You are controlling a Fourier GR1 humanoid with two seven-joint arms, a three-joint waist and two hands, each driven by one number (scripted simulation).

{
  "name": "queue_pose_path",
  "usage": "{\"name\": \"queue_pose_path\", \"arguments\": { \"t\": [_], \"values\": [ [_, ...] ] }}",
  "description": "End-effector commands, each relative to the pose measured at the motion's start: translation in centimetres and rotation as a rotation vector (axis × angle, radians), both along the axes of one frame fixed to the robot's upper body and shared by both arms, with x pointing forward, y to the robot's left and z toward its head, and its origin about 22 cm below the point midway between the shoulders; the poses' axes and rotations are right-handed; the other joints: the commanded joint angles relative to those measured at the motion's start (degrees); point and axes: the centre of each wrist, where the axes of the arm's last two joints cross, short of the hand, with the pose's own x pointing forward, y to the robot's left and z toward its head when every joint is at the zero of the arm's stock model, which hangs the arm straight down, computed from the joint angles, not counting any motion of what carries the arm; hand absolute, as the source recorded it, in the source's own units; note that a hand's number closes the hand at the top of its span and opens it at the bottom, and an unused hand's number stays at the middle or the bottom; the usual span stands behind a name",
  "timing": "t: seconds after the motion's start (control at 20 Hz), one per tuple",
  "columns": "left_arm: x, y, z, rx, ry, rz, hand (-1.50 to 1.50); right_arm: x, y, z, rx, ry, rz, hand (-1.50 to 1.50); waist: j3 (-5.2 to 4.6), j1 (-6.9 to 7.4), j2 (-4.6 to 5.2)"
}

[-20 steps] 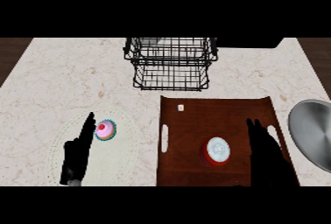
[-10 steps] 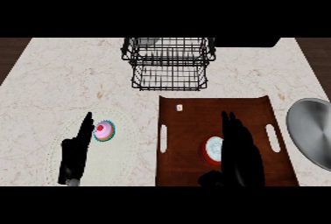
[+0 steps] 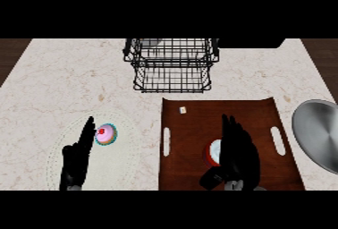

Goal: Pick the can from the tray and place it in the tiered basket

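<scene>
Left hand: your left hand (image 3: 78,154) rested open at the lower left of the bench (image 3: 66,80), fingers straight and holding nothing, just beside a small pink cupcake (image 3: 105,134) on a pale placemat (image 3: 63,134).
Tiered basket: the black wire tiered basket (image 3: 173,65) stood at the far edge of the bench, well apart from the can and beyond the tray's far rim.
Tray: the brown wooden tray (image 3: 191,129) lay right of centre, with a small pale scrap (image 3: 183,109) near its far left corner.
Can: the can (image 3: 214,152) stood on the tray's near half; only a red-rimmed, pale sliver of its top showed at the left edge of your right hand.
Can's axis: judging from that round top, it stood upright, long axis vertical, top towards the camera.
Right hand: your right hand (image 3: 236,154) lay over the can, fingers (image 3: 231,129) extended towards the basket, thumb low left; not yet closed on anything.
Step in hand: you were at the grasp; you needed to wrap fingers and thumb round the can's side and keep it upright.
Metal plate: a grey metal plate (image 3: 320,134) sat at the right edge, clear of your path.
</scene>
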Motion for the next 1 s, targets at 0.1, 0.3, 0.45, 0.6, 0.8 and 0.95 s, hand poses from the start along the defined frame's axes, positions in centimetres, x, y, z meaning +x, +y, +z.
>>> {"name": "queue_pose_path", "arguments": {
  "t": [0.1,0.3,0.45,0.6,0.8,0.95],
  "values": [
    [-0.8,1.3,-0.3,0.001,0.019,-0.010,0.00,1.0,1.2,0.7,-0.110,0.156,-0.123,-1.50,-0.03,0.20,0.01],
    [0.2,-0.1,-0.6,0.004,-0.005,0.005,0.00,0.8,1.2,-1.3,-0.109,0.202,-0.103,-1.50,-0.01,-0.16,0.05],
    [-1.1,0.7,-0.5,-0.015,0.010,-0.002,0.00,1.1,-0.4,-1.2,-0.086,0.240,-0.120,-1.50,0.00,-0.09,-0.05],
    [-0.8,0.3,0.0,0.009,0.019,-0.009,0.00,1.9,0.2,-0.5,-0.073,0.238,-0.146,-1.50,0.03,0.13,-0.03],
    [-0.6,0.6,0.1,-0.013,0.002,-0.009,0.00,0.8,-0.4,-2.1,-0.066,0.275,-0.142,-1.50,0.02,-0.14,-0.04],
    [-0.6,0.5,-0.6,0.002,0.006,-0.012,0.00,2.0,-0.2,-4.1,-0.069,0.294,-0.136,-1.50,0.03,0.11,0.07]
  ]
}}
